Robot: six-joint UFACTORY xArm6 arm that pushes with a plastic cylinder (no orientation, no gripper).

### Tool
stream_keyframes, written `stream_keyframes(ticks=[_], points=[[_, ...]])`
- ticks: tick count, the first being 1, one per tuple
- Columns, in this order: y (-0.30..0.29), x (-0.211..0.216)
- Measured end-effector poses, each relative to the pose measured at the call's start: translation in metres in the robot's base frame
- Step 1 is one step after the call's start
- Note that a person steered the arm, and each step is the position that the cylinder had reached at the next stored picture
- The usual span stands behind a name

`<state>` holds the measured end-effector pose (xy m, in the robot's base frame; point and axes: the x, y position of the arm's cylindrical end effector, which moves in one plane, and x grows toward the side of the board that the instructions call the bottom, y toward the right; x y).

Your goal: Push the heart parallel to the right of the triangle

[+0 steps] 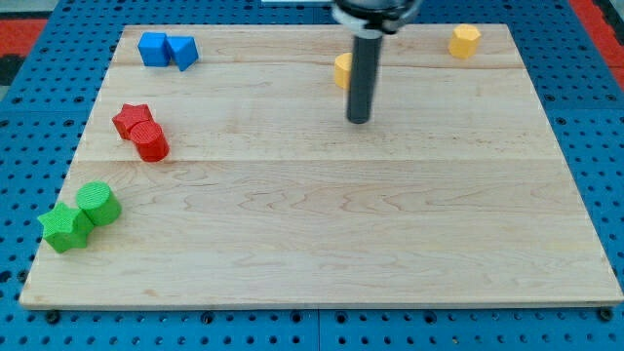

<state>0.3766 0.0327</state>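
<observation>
A blue triangle block (pixel 183 52) lies at the board's top left, touching a blue cube (pixel 153 49) on its left. A yellow block (pixel 342 70) sits near the top middle, partly hidden behind my rod, so its shape is unclear. My tip (pixel 359 121) rests on the board just below and to the right of that yellow block, close to it. A second yellow block (pixel 465 41), roughly hexagonal, lies at the top right.
A red star (pixel 132 119) and a red cylinder (pixel 151 142) touch each other at the left. A green cylinder (pixel 98 204) and a green star (pixel 64 227) sit at the lower left. The wooden board (pixel 322 244) lies on a blue pegboard.
</observation>
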Motion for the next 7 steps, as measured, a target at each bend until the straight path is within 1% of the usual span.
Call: stream_keyframes(ticks=[1,2,3,6,7], points=[[0.005,-0.03],[0.039,-0.056],[0.065,-0.056],[0.093,-0.056],[0.102,-0.03]])
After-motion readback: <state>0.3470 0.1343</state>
